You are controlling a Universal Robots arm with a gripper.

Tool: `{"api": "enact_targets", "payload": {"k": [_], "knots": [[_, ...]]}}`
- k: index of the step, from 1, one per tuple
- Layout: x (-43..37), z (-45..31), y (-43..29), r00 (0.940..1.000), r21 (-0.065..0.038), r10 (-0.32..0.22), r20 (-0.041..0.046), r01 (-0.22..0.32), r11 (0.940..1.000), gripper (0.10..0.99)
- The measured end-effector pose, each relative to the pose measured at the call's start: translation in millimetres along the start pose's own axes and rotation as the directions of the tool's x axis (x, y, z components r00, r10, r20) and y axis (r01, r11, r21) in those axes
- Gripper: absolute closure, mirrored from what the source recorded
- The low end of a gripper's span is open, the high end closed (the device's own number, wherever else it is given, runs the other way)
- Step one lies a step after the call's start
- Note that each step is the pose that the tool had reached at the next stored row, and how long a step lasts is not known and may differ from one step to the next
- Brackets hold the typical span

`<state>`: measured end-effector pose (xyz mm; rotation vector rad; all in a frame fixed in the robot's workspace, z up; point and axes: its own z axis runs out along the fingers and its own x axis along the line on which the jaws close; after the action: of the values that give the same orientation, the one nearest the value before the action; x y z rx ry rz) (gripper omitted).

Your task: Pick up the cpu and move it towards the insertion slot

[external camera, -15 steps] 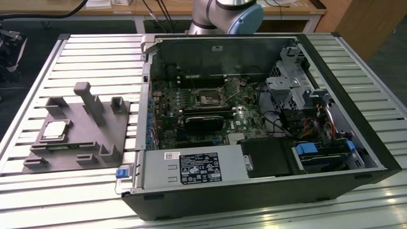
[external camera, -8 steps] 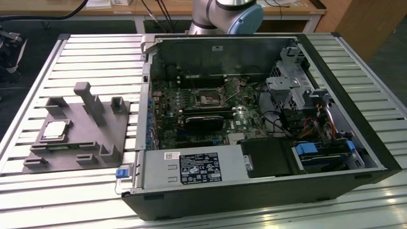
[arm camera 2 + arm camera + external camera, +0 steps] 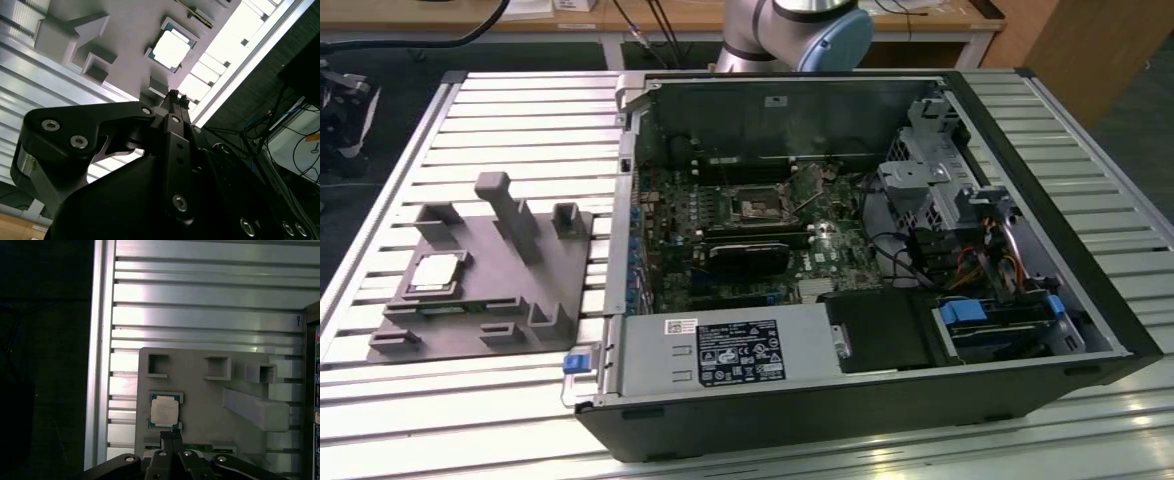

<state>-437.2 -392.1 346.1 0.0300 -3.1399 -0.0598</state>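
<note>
The cpu [image 3: 434, 272] is a small silvery square chip lying flat in a recess of the grey fixture plate [image 3: 480, 300], at the exterior view's left. Both wrist views look down on the cpu [image 3: 164, 411] [image 3: 171, 50]. My gripper [image 3: 170, 432] [image 3: 176, 95] hangs above the fixture, its black fingers pressed together with nothing between them, the tips just beside the chip's edge in the first wrist view. The insertion slot [image 3: 758, 208] is a small square socket with a shiny frame on the motherboard inside the open computer case.
The open computer case [image 3: 854, 420] lies on the slatted aluminium table [image 3: 454, 100], with a black card [image 3: 747, 255], cables and drive bays inside. Upright grey posts [image 3: 507, 210] rise from the fixture near the chip. The arm's base [image 3: 794, 30] stands behind the case.
</note>
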Motion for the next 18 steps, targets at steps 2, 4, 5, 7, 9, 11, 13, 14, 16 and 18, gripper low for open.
{"api": "enact_targets", "payload": {"k": [2, 4, 5, 7, 9, 11, 13, 14, 16, 18], "knots": [[0.0, 1.5, -0.1, 1.0, 0.0, 0.0, 0.0002, 0.0, 1.0, 0.851], [0.0, 2.9, -0.2, 1.0, 0.0, 0.0, 0.0002, 0.0, 1.0, 0.792], [0.0, 3.8, -0.3, 1.0, 0.0, 0.0, 0.0001, 0.0, 1.0, 0.792], [0.0, 6.0, -0.4, 1.0, 0.0, 0.0, 0.0001, 0.0, 1.0, 0.675], [0.0, 8.4, -0.6, 1.0, 0.0, 0.0, 0.0001, 0.0, 1.0, 0.616], [0.0, 10.8, -0.9, 1.0, 0.0, 0.0, 0.0001, 0.0, 1.0, 0.561], [0.0, 12.8, -1.2, 1.0, 0.0, 0.0, 0.0001, 0.0, 1.0, 0.494], [0.0, 13.9, -1.4, 1.0, 0.0, 0.0, 0.0001, 0.0, 1.0, 0.494], [0.0, 15.9, -1.8, 1.0, 0.0, 0.0, 0.0001, 0.0, 1.0, 0.494], [0.1, 17.4, -2.3, 1.0, 0.0, 0.0, 0.0, 0.0, 1.0, 0.494]]}}
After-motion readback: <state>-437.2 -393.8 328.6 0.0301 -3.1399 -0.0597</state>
